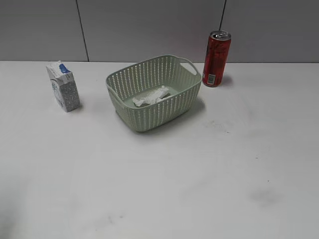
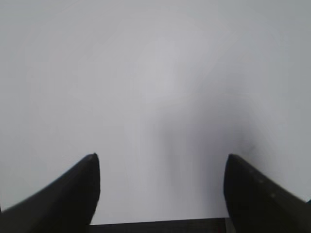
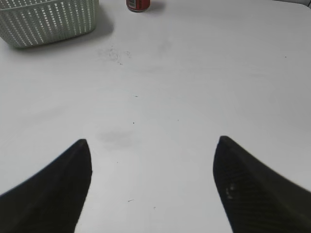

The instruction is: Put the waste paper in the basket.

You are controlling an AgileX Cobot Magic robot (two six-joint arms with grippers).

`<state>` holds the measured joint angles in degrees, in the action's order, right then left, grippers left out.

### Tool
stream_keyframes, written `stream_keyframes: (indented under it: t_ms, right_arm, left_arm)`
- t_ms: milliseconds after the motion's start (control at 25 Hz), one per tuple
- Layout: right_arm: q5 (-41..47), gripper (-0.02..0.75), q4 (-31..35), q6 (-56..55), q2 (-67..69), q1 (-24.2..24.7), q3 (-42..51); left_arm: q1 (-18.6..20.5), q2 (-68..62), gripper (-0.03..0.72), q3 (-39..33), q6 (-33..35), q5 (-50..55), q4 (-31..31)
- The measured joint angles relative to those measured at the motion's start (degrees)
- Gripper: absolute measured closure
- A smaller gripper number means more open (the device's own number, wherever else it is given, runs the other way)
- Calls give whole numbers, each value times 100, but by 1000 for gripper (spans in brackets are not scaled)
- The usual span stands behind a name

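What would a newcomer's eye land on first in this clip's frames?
The pale green basket at the middle of the white table stands out first, with crumpled white waste paper lying inside it. A tall red can stands upright just behind its right corner, and a small grey-and-blue carton stands apart to its left. Both the left pincer and the right pincer are open over bare table.

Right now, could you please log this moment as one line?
paper in basket | left hand open, empty | right hand open, empty | none seen on table
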<state>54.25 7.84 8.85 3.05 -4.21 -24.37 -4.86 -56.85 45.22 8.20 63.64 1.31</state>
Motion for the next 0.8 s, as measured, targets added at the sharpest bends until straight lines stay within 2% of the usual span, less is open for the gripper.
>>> stream_keyframes:
  t_ms: [440, 800]
  right_arm:
    - [0, 149, 0, 0, 0, 0, 0]
    - [0, 149, 0, 0, 0, 0, 0]
  left_arm:
    - [0, 2308, 109, -1513, 0, -252, 298]
    - [0, 4160, 109, -1576, 0, -384, 304]
